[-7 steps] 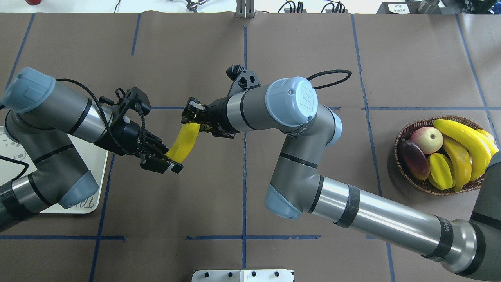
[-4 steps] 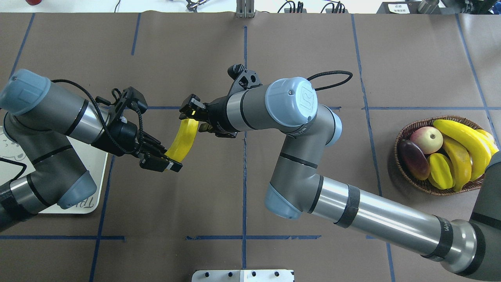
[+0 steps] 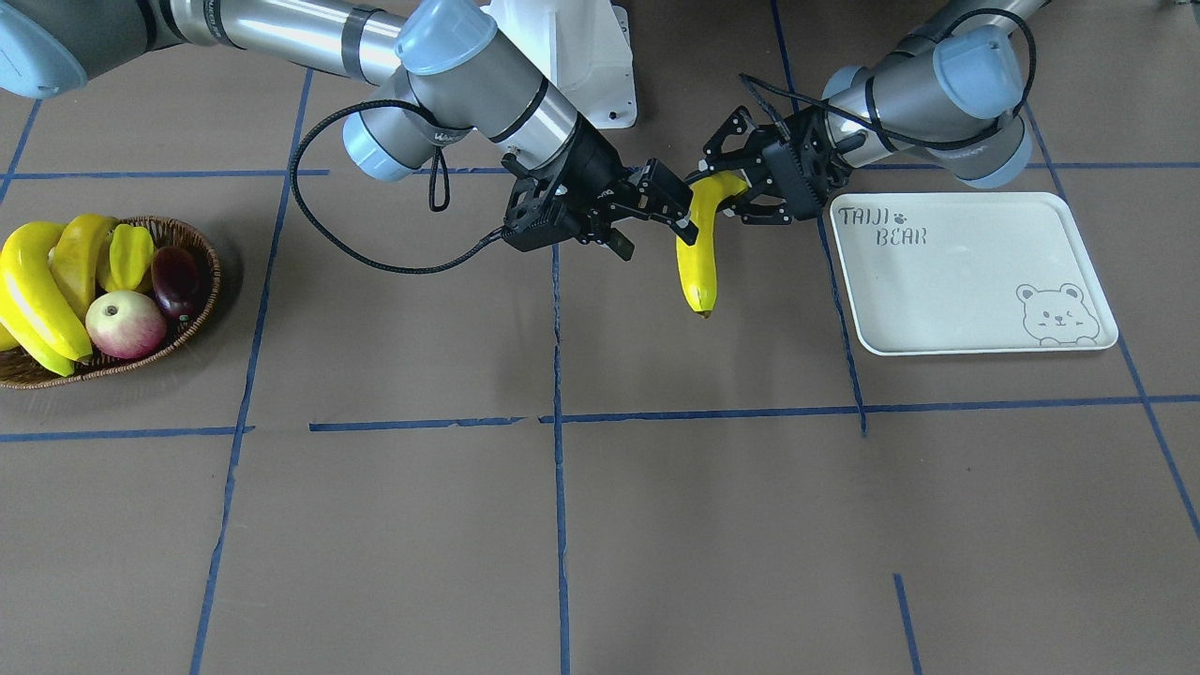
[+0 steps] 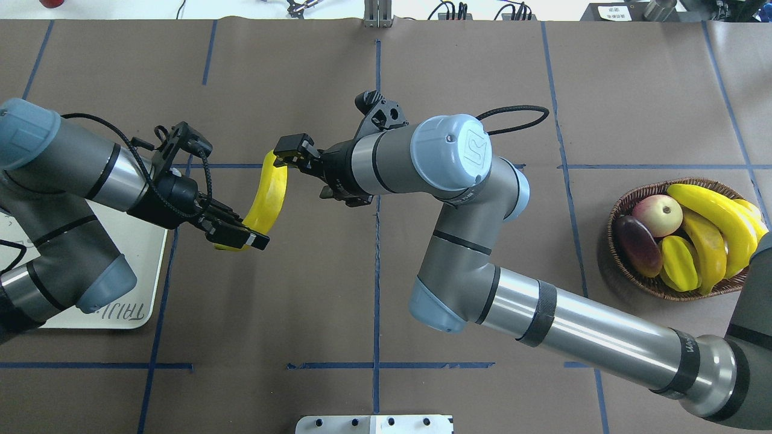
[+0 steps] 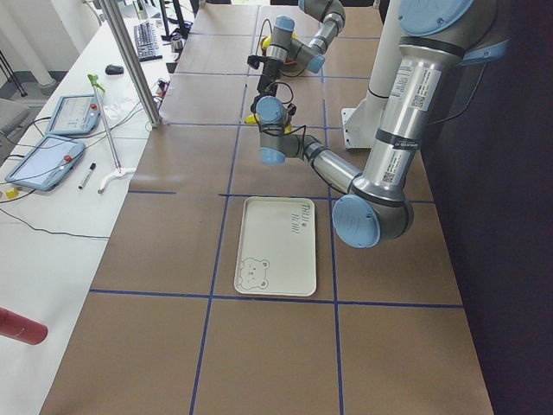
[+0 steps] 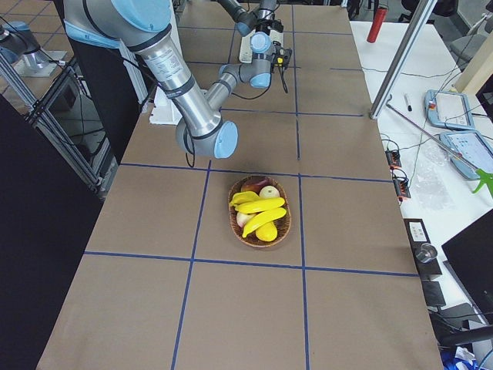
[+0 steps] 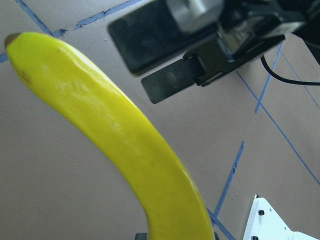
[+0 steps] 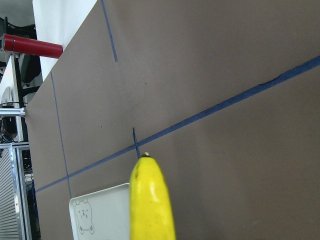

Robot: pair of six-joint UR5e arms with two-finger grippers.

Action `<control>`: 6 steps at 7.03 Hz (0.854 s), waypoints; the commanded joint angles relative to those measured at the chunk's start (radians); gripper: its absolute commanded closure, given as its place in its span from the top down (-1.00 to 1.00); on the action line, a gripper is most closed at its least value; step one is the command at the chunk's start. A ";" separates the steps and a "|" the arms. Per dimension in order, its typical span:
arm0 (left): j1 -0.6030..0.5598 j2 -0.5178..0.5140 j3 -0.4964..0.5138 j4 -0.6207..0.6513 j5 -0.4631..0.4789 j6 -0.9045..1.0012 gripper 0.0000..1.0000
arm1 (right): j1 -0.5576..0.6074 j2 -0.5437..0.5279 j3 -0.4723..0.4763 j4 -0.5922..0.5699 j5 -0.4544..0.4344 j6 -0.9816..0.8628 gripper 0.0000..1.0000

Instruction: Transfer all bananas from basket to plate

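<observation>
Front view: left claw (image 3: pixel 729 190) clamps one banana (image 3: pixel 699 258) by one end; fruit hangs above the table (image 3: pixel 656 525), near the tray (image 3: pixel 947 281), well apart from the basket (image 3: pixel 211 272). Overhead: right claw (image 4: pixel 287 153) spread open beside the far tip. Left wrist: those fingers (image 7: pixel 170 86) clear of the peel.

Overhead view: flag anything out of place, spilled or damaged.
Nothing spilled or damaged. One banana hangs above the table, gripped by the left hand; the other bananas lie inside the basket.
</observation>
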 commanded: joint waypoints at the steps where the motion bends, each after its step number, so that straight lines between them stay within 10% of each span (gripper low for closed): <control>1: -0.107 0.101 0.005 0.060 0.047 -0.024 -0.78 | 0.010 -0.003 0.000 -0.104 0.003 -0.053 1.00; 6: -0.250 0.373 -0.009 0.175 0.123 -0.012 -0.79 | 0.062 -0.001 0.070 -0.539 0.090 -0.276 1.00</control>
